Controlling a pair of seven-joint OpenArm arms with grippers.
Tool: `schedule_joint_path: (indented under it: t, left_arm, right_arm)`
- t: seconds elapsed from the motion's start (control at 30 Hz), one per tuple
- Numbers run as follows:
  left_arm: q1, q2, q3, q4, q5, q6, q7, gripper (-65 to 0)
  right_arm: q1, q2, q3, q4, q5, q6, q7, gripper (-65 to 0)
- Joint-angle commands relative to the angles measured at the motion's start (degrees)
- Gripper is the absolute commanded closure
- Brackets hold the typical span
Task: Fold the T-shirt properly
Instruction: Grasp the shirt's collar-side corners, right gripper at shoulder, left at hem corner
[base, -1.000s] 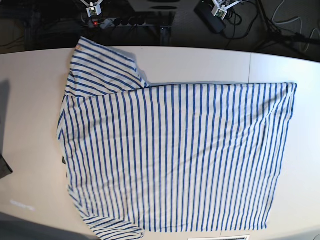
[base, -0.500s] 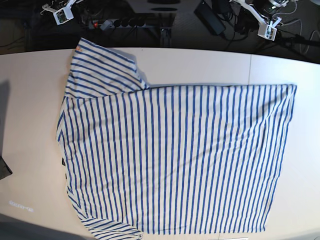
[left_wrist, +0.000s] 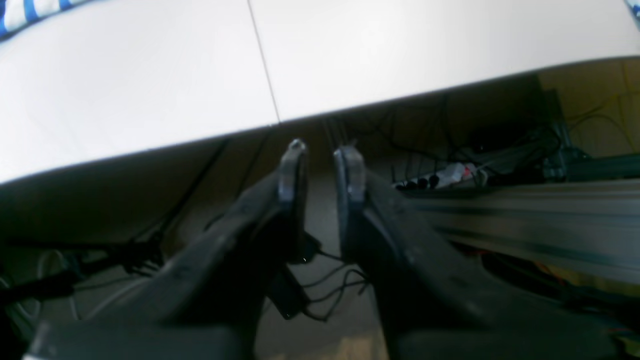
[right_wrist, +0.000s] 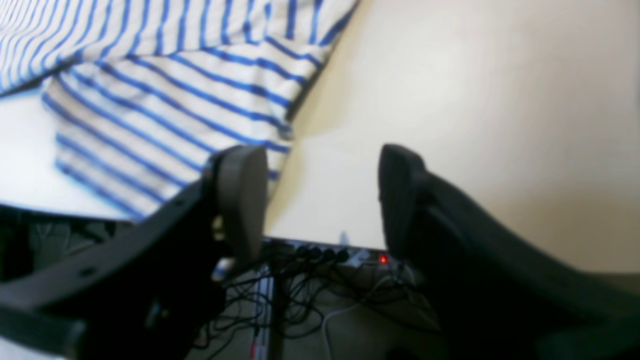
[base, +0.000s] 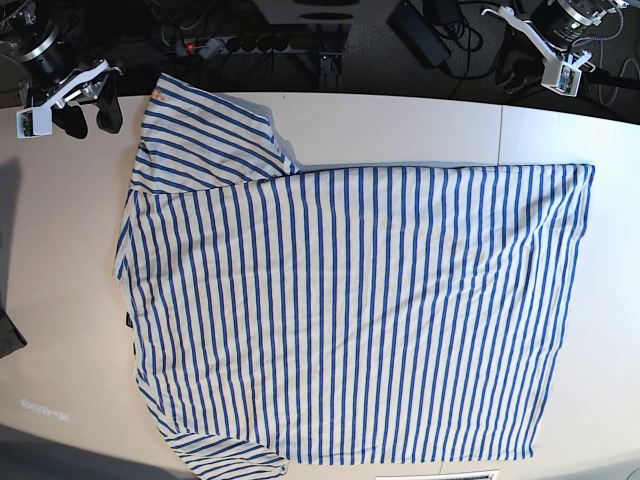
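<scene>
The T-shirt (base: 350, 310), white with thin blue stripes, lies spread flat on the white table (base: 400, 125). One sleeve (base: 205, 140) points to the far left corner and carries an orange mark (base: 155, 97). My right gripper (base: 88, 112) hovers at the table's far left edge, just left of that sleeve. In the right wrist view the gripper (right_wrist: 320, 200) is wide open and empty, with the sleeve (right_wrist: 175, 115) beside its left finger. My left gripper (base: 515, 70) hangs beyond the far right edge, off the shirt. Its fingers (left_wrist: 292, 170) stand a narrow gap apart with nothing between.
A power strip (base: 215, 43) with a red light lies on the floor behind the table, beside cables. A seam (base: 500, 130) splits the tabletop on the right. A dark object (base: 8, 335) sits at the left edge, and a small dark tag (base: 128, 320) shows at the shirt's left side.
The right arm has swung left and up to the table's far left corner, and its jaws have widened. The left arm has drifted right. The shirt has not moved.
</scene>
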Motion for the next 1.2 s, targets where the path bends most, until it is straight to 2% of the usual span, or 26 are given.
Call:
schedule_joint_path:
  t: [0.0,0.07,0.13,0.23,0.6,0.8,0.93,1.17]
  left_arm:
    - [0.81,-0.46,-0.50,0.90,-1.40,-0.72,0.13,-18.5]
    - [0.83,-0.44,-0.61,0.90,-3.34,-0.72,2.49,-28.3]
    - [0.94,-0.44,-0.59,0.90,-4.57,-0.72,3.85,-32.5]
    - [0.96,-0.44,-0.59,0.90,-5.05,-0.72,3.85,-32.5]
    - [0.96,-0.44,-1.01,0.90,-5.35,-0.70,5.03,-32.5]
    - [0.59,-0.46,-7.65,1.11,-13.73,-1.03,9.42,-32.5]
    - [-0.94,-0.81,-13.03,1.22,-19.32,-3.32,13.27,-32.5]
    - [-4.24,-5.92,-15.69,1.20,-19.61,-3.32,13.27,-32.5]
  right_arm:
    - [0.72,0.50,0.42,-0.76,1.01,1.92,0.44,-35.6]
    - [3.19,0.48,0.39,-4.11,2.34,2.03,-0.70,-35.6]
    - [5.79,0.50,0.22,-7.52,3.78,3.45,-1.77,-35.6]
    - [8.90,0.50,-1.22,-11.37,5.40,6.16,-4.20,-35.6]
    - [11.61,0.15,-13.84,-14.73,5.33,7.63,-6.08,-35.6]
    - [11.65,0.00,-20.72,-14.73,3.80,7.85,-7.15,-35.6]
    - [11.65,-0.02,-22.51,-14.73,3.15,7.85,-7.13,-35.6]
    - [11.65,0.02,-22.49,-14.73,1.51,7.82,-6.88,-35.6]
